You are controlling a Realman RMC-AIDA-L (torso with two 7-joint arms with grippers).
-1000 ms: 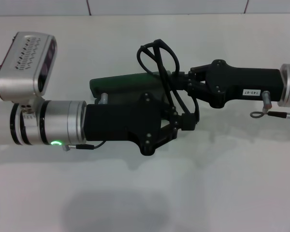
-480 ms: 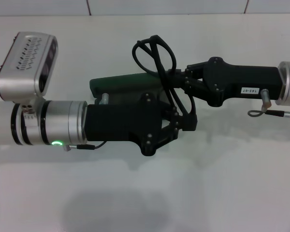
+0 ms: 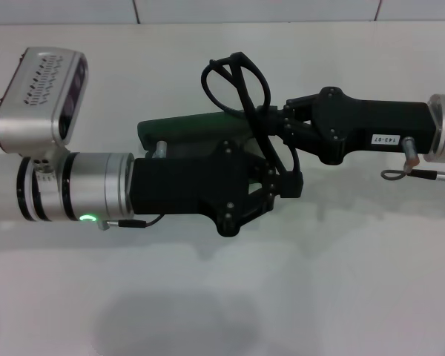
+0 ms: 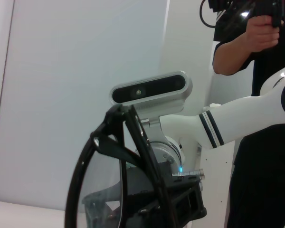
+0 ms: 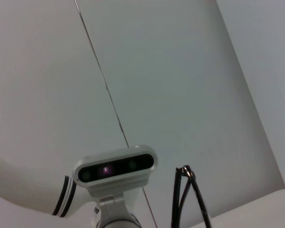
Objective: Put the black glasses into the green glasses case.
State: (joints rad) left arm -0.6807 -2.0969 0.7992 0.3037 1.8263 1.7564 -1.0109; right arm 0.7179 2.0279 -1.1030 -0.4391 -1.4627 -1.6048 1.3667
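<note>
Above the green glasses case [image 3: 185, 126], both tools [image 3: 271, 178] [image 3: 271, 119] grip the black glasses [image 3: 233, 81].

A white tabletop [image 3: 230, 297] is being lit evenly from above, with soft shadows being cast on it. Pale grey wall panels [image 5: 47, 95], split by a thin dark seam [image 5: 104, 90], are being shown behind.

Illumination is even and diffuse. The white matte counter [image 3: 341, 282] shows a soft grey shadow at lower centre of the head view. Both wrist views are slightly hazy; the thin black-framed glasses [image 4: 109, 180] appear blurred at close range.
</note>
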